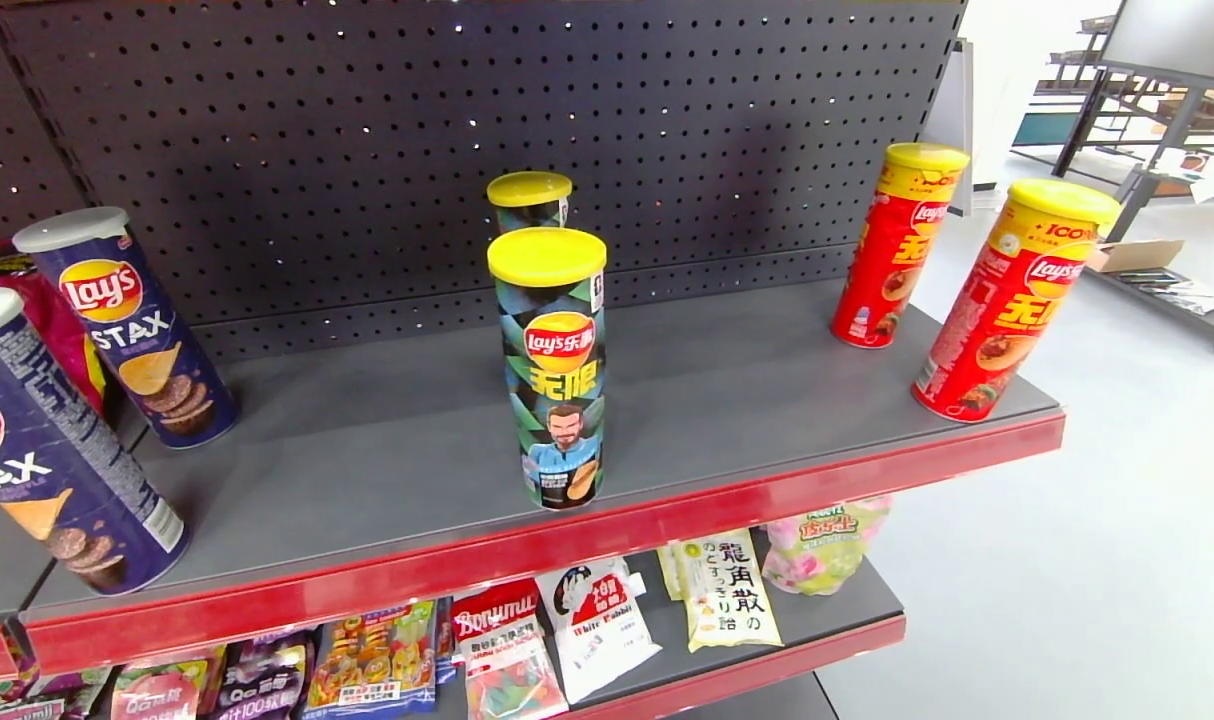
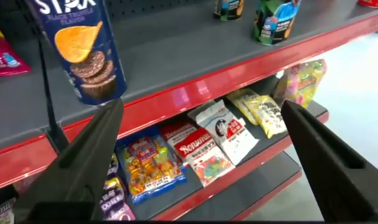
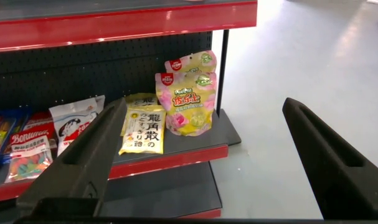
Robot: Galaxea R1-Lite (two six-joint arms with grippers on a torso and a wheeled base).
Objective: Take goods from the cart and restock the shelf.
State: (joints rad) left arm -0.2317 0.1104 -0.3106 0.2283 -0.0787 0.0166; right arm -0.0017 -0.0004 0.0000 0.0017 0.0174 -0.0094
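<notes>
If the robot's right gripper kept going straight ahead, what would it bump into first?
Probably the pink-and-yellow snack bag on the lower shelf, which sits straight ahead between the open fingers of the right gripper. Depth is unclear, so it might just pass the bag's edge.

Retail shop, snack aisle. A grey metal shelf (image 1: 387,440) is being backed by a dark pegboard panel (image 1: 367,120) and is being edged with a red front strip (image 1: 567,545). Crisp cans are being displayed upright by kind: blue tubes (image 1: 127,320), green tubes (image 1: 557,370), red tubes (image 1: 1012,300). Bagged sweets (image 1: 597,625) are being laid out along the lower shelf (image 3: 228,132). Further metal racks (image 1: 1157,100) are being kept across a pale floor (image 1: 1067,600).
</notes>
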